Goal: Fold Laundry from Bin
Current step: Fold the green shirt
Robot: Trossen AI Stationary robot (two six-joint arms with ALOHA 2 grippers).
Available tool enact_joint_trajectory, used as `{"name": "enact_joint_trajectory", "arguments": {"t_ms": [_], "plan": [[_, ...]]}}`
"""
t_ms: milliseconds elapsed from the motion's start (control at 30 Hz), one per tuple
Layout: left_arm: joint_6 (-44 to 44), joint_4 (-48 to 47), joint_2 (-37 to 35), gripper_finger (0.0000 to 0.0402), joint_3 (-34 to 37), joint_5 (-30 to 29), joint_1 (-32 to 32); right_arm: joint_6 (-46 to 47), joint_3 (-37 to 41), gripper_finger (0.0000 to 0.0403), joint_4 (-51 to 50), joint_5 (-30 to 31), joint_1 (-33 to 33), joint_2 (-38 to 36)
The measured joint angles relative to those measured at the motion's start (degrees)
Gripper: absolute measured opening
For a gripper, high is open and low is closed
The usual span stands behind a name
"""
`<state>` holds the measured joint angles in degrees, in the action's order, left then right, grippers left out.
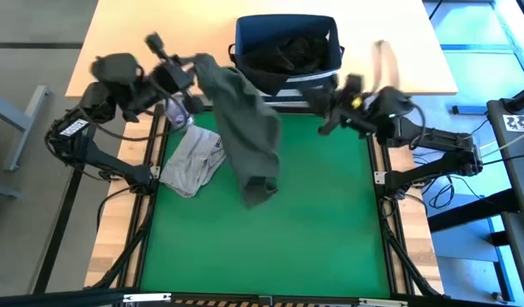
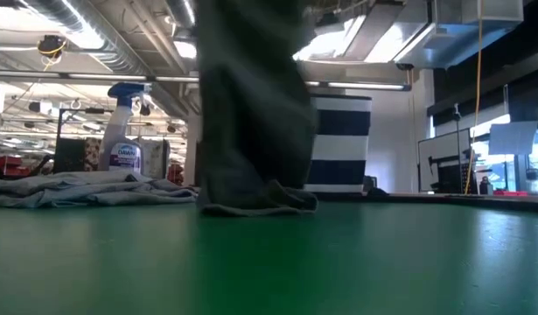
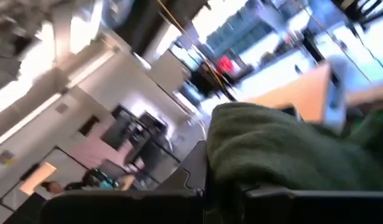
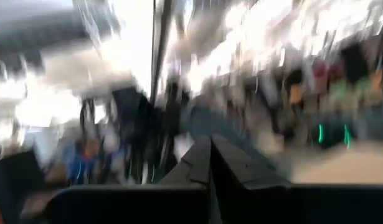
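Observation:
A dark olive garment (image 1: 244,128) hangs from my left gripper (image 1: 196,61), which is raised over the mat's far left corner and shut on it. A light grey garment (image 1: 193,162) lies crumpled on the green mat (image 1: 313,230) at the left. The navy bin (image 1: 287,53) stands at the far edge with black laundry (image 1: 291,49) inside. My right gripper (image 1: 330,115) hovers just in front of the bin's right corner, shut with nothing in it. My left gripper pinches a bunched upper part of the olive garment (image 3: 253,162) between its two fingers, which come at it about level from the table's left. The cloth hangs down in a long drape, and its lower end (image 2: 260,206) rests bunched on the mat.
A clear spray bottle (image 2: 124,131) with a blue nozzle stands behind the grey garment at the far left. The bin's striped wall (image 2: 338,140) rises behind the hanging cloth. The mat's near half and right side (image 1: 330,247) carry nothing.

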<state>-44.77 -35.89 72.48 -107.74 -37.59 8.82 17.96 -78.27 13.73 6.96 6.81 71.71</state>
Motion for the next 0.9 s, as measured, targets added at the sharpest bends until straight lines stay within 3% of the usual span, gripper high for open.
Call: {"name": "enact_joint_trajectory", "arguments": {"t_ms": [167,333,500,600,900], "plan": [[5.2,-8.3,0.6,0.001,0.2,4.9,0.7,0.3,0.2,0.0012,-22.3,-1.0,-0.9,-0.6],[5.9,-10.0,0.6,0.001,0.2,8.7,0.2,-4.6,0.4,0.0012,-32.7,1.0,-2.7,-0.2],[8.5,-10.0,0.6,0.001,0.2,11.9,0.1,-4.7,0.6,0.0014,-31.9,5.3,-3.1,2.7],[8.7,-10.0,0.6,0.001,0.2,12.3,0.0,-5.0,0.5,0.0037,-29.1,6.5,-2.1,6.0],[8.9,-10.2,1.8,0.0011,0.2,12.5,0.1,-6.1,0.6,0.0197,-14.3,-1.6,-2.0,14.0]]}}
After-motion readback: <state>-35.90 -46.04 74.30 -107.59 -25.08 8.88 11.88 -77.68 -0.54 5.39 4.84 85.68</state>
